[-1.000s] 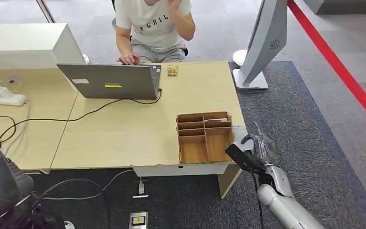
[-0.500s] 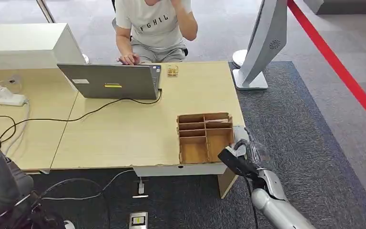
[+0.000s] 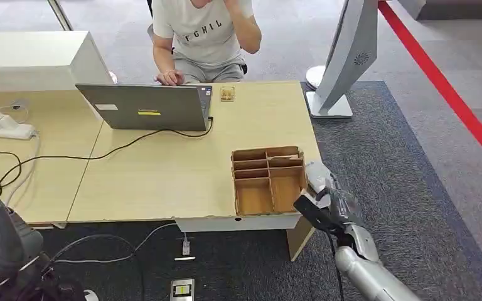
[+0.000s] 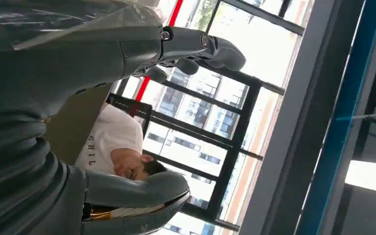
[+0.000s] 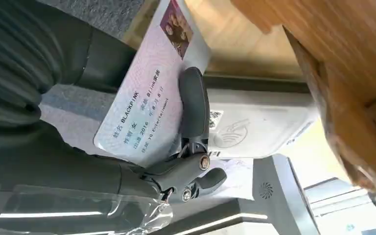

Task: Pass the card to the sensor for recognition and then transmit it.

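Right robot hand (image 3: 331, 202) is at the front right corner of the table (image 3: 163, 175), just beside the wooden divider box (image 3: 268, 180). From my right wrist cam it's gripping the card (image 5: 147, 93): a finger bent across the printed face, thumb behind it. Card is tilted, photo end pointing toward the table edge. White sensor pad (image 5: 259, 128) with a contactless symbol sits right past the card, next to the box; I can't tell whether the card is touching it. Left robot hand (image 4: 103, 112) is down low at my left in the head view, holding nothing, fingers apart with the thumb spread away from them. Person (image 3: 204, 34) sits across the table behind the open laptop (image 3: 144, 106).
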Robot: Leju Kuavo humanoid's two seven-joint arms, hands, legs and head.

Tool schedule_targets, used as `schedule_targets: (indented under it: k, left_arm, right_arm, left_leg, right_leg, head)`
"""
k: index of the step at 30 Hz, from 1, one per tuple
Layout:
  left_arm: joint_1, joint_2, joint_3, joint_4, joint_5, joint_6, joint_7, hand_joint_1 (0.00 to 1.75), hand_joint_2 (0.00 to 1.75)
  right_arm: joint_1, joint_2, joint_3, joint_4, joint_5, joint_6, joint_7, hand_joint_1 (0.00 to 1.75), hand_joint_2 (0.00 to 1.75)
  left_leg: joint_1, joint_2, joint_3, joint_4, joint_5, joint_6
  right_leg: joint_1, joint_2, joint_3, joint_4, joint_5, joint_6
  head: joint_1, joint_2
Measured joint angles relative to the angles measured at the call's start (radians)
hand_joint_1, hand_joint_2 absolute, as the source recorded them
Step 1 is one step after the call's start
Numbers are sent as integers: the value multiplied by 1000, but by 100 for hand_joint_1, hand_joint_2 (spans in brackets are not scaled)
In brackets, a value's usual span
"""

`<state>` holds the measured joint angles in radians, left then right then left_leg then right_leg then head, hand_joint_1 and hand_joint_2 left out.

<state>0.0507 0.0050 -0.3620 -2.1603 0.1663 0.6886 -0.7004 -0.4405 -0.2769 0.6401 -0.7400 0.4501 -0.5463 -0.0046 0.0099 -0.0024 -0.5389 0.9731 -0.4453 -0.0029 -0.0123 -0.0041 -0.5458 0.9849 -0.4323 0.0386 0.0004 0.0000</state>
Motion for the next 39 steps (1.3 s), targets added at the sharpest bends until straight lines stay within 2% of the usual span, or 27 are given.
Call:
schedule_targets:
  k: [8, 17, 21, 28, 31, 34, 39]
  left_arm:
    - [1, 0, 0, 0, -6, 0, 0, 0, 175]
    - [5, -2, 0, 0, -12, 0, 0, 0, 175]
    - [9, -3, 0, 0, -12, 0, 0, 0, 175]
    - [14, -7, 0, 0, -10, 0, 0, 0, 175]
    - [14, -7, 0, 0, -3, 0, 0, 0, 175]
    - [12, -7, 0, 0, 6, 0, 0, 0, 175]
    - [2, -12, 0, 2, 19, -20, 0, 0, 175]
  right_arm:
    - [-14, 12, -1, -12, -57, 17, -66, 175, 175]
    - [-2, 21, -1, -146, -140, 76, -70, 175, 175]
    - [11, 16, -3, -221, -166, 77, -70, 175, 175]
    - [29, -25, -19, -385, -122, 12, -25, 175, 175]
    - [28, -54, -29, -449, -64, -23, 16, 175, 175]
    - [19, -88, -50, -489, -31, -34, 48, 175, 175]
    - [-35, -133, -79, -513, 16, -34, 59, 175, 175]
  left_leg:
    - [0, 0, 0, 0, 0, 0]
    - [0, 0, 0, 0, 0, 0]
    - [0, 0, 0, 0, 0, 0]
    - [0, 0, 0, 0, 0, 0]
    - [0, 0, 0, 0, 0, 0]
    - [0, 0, 0, 0, 0, 0]
    - [0, 0, 0, 0, 0, 0]
  right_leg:
    - [0, 0, 0, 0, 0, 0]
    - [0, 0, 0, 0, 0, 0]
    - [0, 0, 0, 0, 0, 0]
    - [0, 0, -1, 0, 0, 0]
    - [0, 0, -1, 0, 0, 0]
    - [0, 0, -1, 0, 0, 0]
    - [0, 0, 0, 0, 1, 0]
  head:
    - [0, 0]
    - [0, 0]
    - [0, 0]
    - [0, 0]
    - [0, 0]
    - [0, 0]
    - [0, 0]
